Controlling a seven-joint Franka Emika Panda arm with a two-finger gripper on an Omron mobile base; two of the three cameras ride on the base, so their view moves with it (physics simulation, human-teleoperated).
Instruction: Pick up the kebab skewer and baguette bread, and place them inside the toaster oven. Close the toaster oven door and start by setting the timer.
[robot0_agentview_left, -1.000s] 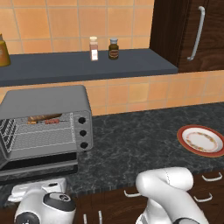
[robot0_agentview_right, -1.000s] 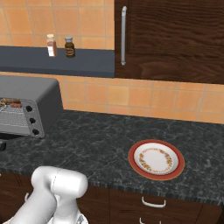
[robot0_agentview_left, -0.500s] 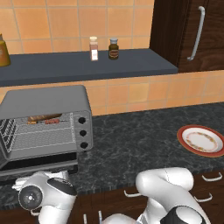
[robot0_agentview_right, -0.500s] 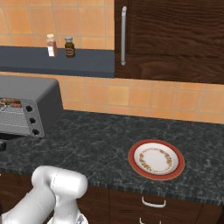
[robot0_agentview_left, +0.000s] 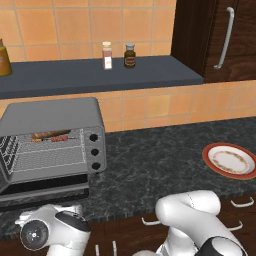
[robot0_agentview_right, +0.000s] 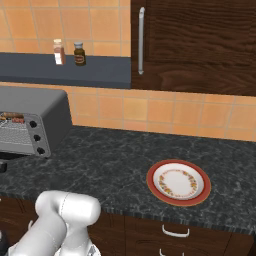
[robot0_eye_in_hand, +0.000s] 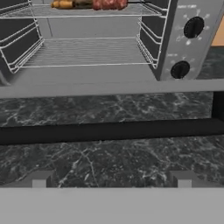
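The thin kebab skewer, with reddish-brown meat chunks, lies on the upper wire rack inside the boxy grey metal toaster oven. The long golden-brown baguette bread lies on that rack beside it. In the left base view, neither has moved over the last second. The loading part looks finished.

The wide dark-glass toaster oven door in its grey frame hangs folded down and open, unchanged as well. Its black bar handle runs across the hand view, with the dark speckled stone counter showing through the glass.

What has changed is the arm. Its white wrist has shifted a little at the lower left of the left base view, staying low in front of the open door. I read that as lining up to swing the door shut, with the timer to be set afterwards.

The two-finger gripper is spread wide and carries nothing. It sits below and in front of the handle, apart from it. The food is well beyond it, up and deep in the oven cavity. The dark round knobs stand on the right panel, above and to the right of the hand.
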